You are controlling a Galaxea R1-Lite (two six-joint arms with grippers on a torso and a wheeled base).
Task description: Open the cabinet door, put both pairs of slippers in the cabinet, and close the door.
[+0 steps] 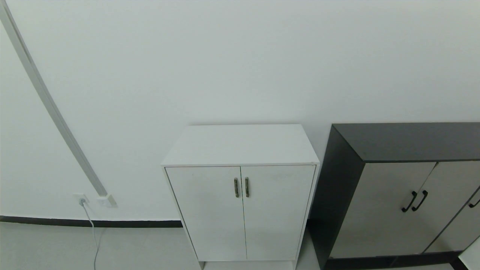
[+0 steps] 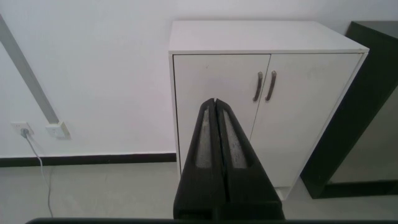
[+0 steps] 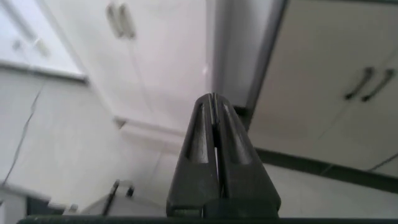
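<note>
A wall socket sits low at the left, the white cabinet stands in the middle with both doors closed, and a dark cabinet is just beside it on the right. The left wrist view adds the left gripper, drawn together, facing those doors. The right wrist view adds the right gripper, likewise together, pointing at where the cabinets meet.

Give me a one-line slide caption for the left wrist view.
Left gripper, fingers shut, faces the closed white cabinet, which stands beside a black cabinet.
</note>
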